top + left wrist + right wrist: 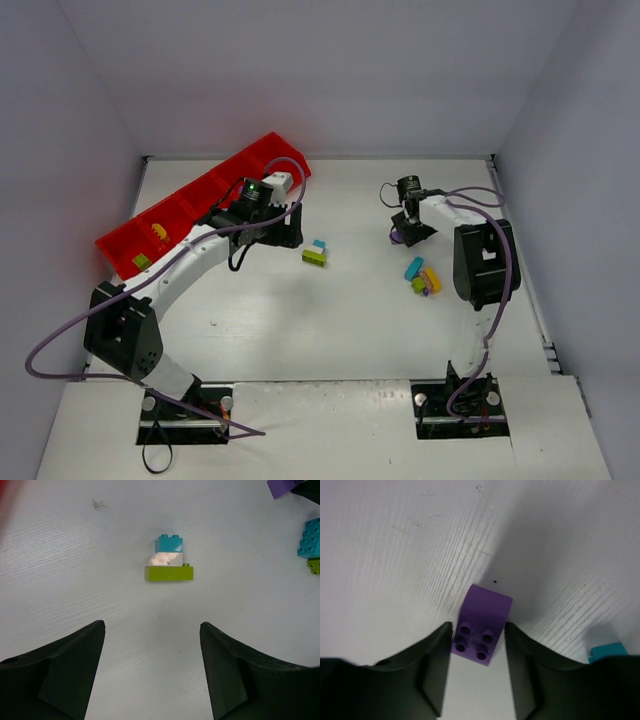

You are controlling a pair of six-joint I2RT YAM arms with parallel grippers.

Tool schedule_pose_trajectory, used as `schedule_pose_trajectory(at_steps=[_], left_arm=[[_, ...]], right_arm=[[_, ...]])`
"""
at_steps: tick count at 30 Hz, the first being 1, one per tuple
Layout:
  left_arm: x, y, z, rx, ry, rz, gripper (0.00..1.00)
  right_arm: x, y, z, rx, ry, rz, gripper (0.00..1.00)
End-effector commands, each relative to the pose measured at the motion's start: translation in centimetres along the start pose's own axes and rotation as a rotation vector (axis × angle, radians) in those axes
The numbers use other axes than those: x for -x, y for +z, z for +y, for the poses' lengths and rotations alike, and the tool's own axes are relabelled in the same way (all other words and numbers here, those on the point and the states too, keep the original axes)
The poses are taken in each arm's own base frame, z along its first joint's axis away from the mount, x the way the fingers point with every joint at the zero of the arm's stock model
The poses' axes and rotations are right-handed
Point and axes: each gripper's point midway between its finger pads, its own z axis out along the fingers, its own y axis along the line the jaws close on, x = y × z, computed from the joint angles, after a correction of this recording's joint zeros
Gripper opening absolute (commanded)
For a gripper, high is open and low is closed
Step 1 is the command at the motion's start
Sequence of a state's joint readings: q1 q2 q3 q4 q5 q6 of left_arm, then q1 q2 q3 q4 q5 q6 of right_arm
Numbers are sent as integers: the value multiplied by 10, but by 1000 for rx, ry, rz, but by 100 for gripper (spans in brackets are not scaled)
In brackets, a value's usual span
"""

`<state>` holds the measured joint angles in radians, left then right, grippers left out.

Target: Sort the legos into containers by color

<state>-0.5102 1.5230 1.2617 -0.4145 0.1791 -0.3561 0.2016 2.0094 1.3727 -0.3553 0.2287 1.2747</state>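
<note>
Now your left arm rises from its base to an elbow at 9 o'clock, then sweeps toward 2 o'clock alongside the red tray (190, 205). Your left hand (152, 630) hangs wide and empty over the tabletop (300, 320), with the teal-white-lime stack (169, 560) lying just ahead at 12 o'clock. Your right arm stands tall, forearm angled toward 10 o'clock, wrist down. Your right hand (479, 630) is clamped on the purple brick (485, 612). A brick cluster (423, 277) lies at its 5 o'clock.
</note>
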Motion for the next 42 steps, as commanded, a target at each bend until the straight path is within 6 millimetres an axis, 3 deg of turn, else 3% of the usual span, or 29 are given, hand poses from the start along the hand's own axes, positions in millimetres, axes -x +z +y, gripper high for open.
schedule_pose_trajectory(at_steps=[1,3,5,6,11,14,16,19,20,22,26,30,34,42], left_arm=[[28,-19,-13,-46,14,-104,70],[29,-21,-13,-47,13,-106,70],[28,-20,-14,-51,17,-105,70],[29,-21,-14,-52,17,-110,70],[30,-22,-19,-83,22,-118,70],[28,-21,-30,-145,-2,-120,70],[36,-25,-40,-190,-45,-160,70],[48,-31,-52,-257,-114,-222,70],[60,-37,-58,-285,-125,-279,70],[63,-37,-61,-306,-173,-303,70],[85,-39,-74,-327,-183,-384,70],[91,-35,-87,-335,-164,-389,70],[99,-26,-99,-324,-141,-401,70],[105,-7,-102,-275,-113,-406,70]], right_arm=[[-3,22,-23,-94,-23,-9,37],[-2,22,-22,-89,-61,-14,29],[1,20,-17,-76,-90,-19,13],[0,19,-15,-66,-129,-12,0],[-9,-11,29,131,-336,-17,0],[-18,-47,63,332,-415,-21,0],[-28,-78,78,467,-423,25,0],[-36,-109,92,621,-365,74,0],[-45,-115,93,676,-355,117,0],[-47,-140,105,785,-289,153,0],[-64,-174,107,942,-223,286,0],[-69,-197,114,1037,-209,333,0],[-66,-228,121,1156,-190,342,0],[-63,-263,126,1307,-157,368,0]])
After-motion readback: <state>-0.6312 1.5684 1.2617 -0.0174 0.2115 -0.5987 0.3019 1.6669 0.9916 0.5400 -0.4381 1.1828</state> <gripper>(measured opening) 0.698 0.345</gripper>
